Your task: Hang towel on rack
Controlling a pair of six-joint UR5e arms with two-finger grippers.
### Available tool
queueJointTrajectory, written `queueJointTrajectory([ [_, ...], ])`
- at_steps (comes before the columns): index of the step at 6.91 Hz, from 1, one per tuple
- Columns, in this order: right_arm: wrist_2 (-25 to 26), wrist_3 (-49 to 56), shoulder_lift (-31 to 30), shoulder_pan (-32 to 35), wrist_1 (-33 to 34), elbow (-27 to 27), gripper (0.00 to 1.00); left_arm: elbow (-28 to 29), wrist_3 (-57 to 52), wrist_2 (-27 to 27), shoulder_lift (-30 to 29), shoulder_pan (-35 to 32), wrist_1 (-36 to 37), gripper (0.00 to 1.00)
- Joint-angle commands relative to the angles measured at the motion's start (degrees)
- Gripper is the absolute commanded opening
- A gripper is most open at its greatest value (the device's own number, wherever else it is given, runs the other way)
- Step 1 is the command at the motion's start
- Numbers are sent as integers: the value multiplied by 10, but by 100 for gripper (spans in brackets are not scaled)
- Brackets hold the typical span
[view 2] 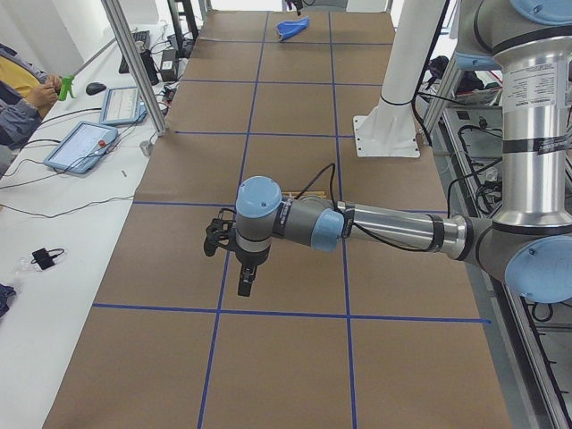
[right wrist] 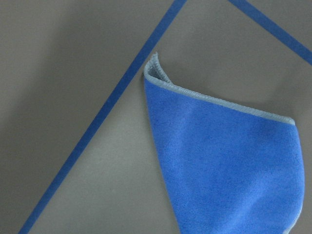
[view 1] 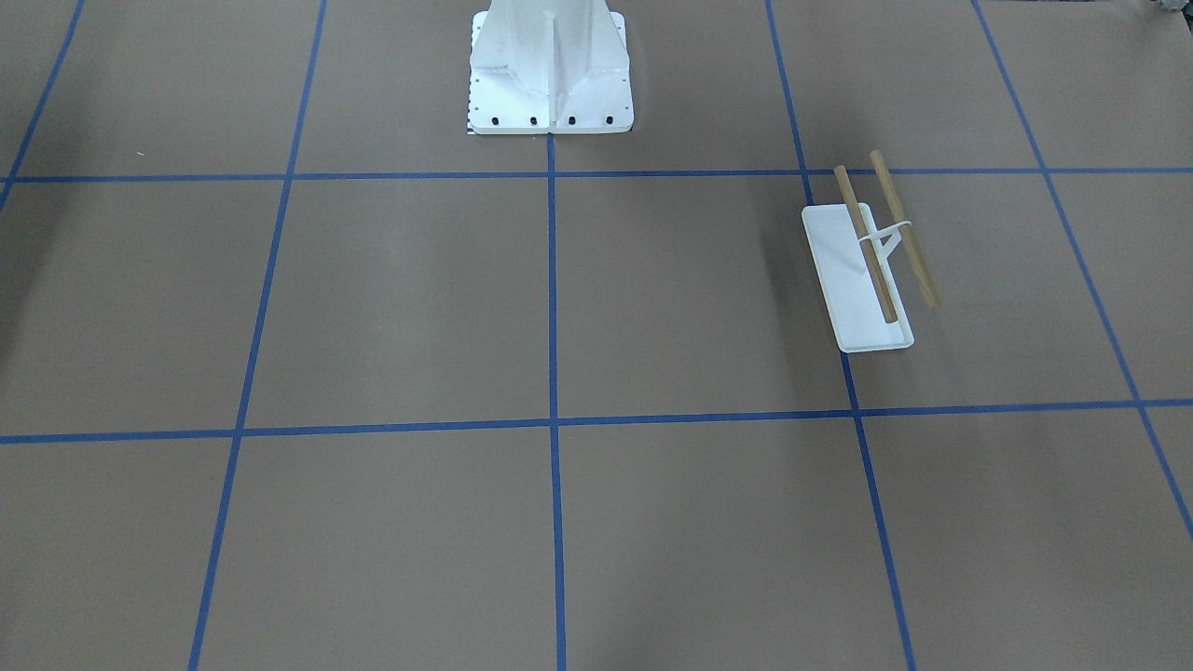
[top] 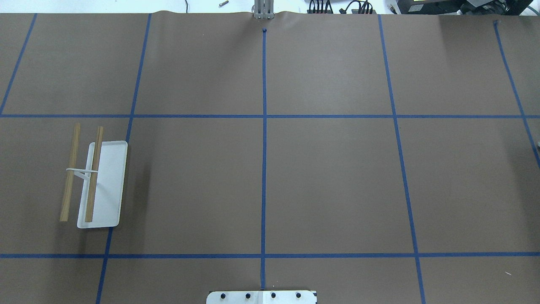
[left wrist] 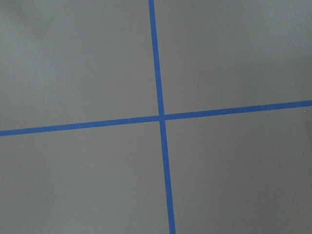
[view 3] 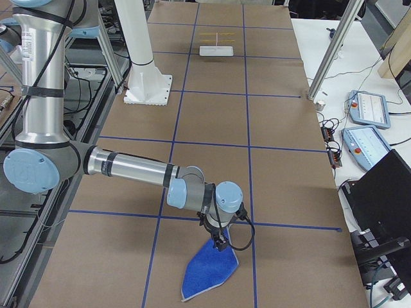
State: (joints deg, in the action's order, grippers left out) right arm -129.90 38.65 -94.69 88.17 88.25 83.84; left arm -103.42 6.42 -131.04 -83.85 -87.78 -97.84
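The bright blue towel (view 3: 209, 273) lies at the table's end on the robot's right; it also shows in the right wrist view (right wrist: 229, 165), one corner curled up, and far off in the exterior left view (view 2: 293, 29). My right gripper (view 3: 220, 242) hangs at the towel's upper corner; I cannot tell whether it is open or shut. The rack (top: 103, 185), with a white tray base and two wooden rods (view 1: 902, 228), stands bare on the robot's left side. My left gripper (view 2: 243, 281) hovers over the table near the rack; I cannot tell its state.
The big white bolted pedestal (view 1: 550, 75) stands at the robot's edge of the table. Blue tape lines (left wrist: 158, 117) form a grid on the brown table. Tablets (view 3: 369, 106) and an operator (view 2: 27, 98) are at the far side.
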Motion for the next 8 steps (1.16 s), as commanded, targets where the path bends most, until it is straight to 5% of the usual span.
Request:
queueJointTrajectory([
  [1, -4, -122, 11, -14, -112, -44, 100, 0, 0, 0, 0, 1, -1, 98],
  [5, -24, -278, 28, -76, -139, -65, 100, 2, 0, 0, 0, 4, -1, 98],
  [8, -22, -283, 61, -100, -140, -116, 97, 2, -1, 0, 0, 4, -1, 98],
])
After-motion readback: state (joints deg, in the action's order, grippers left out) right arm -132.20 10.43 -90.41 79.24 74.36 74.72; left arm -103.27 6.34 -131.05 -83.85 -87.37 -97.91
